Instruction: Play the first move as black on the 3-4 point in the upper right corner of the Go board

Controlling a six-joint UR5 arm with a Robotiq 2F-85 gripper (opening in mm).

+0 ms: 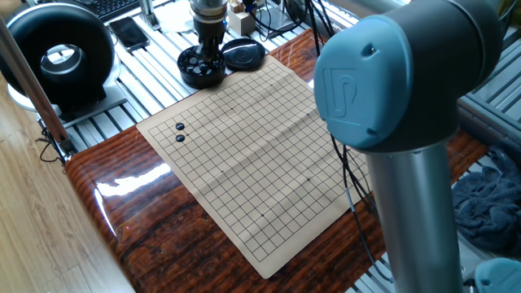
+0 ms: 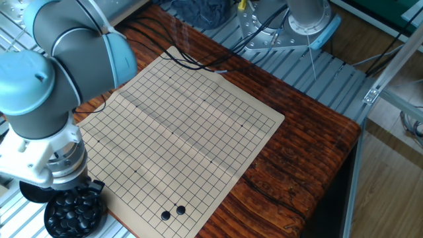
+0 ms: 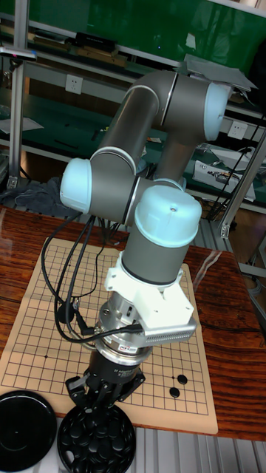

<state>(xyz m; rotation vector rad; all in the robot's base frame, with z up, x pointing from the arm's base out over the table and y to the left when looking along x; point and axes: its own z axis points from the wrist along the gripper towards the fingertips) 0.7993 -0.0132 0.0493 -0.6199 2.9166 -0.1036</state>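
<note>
- While our grey and pale-blue jointed arm (image 3: 148,177) reaches down past the board's edge, the tan square Go board with thin black grid lines (image 1: 252,155) lies flat on the glossy reddish wooden table (image 1: 138,212).
- We see the round black bowl (image 2: 75,213), heaped with small glossy black stones (image 3: 94,437), just beside the middle of the board's edge.
- Our black two-finger gripper (image 3: 103,393) hovers just over that bowl; we cannot tell whether it is clenched or released.
- Two small black stones (image 1: 180,133) sit side by side near one board edge.
</note>
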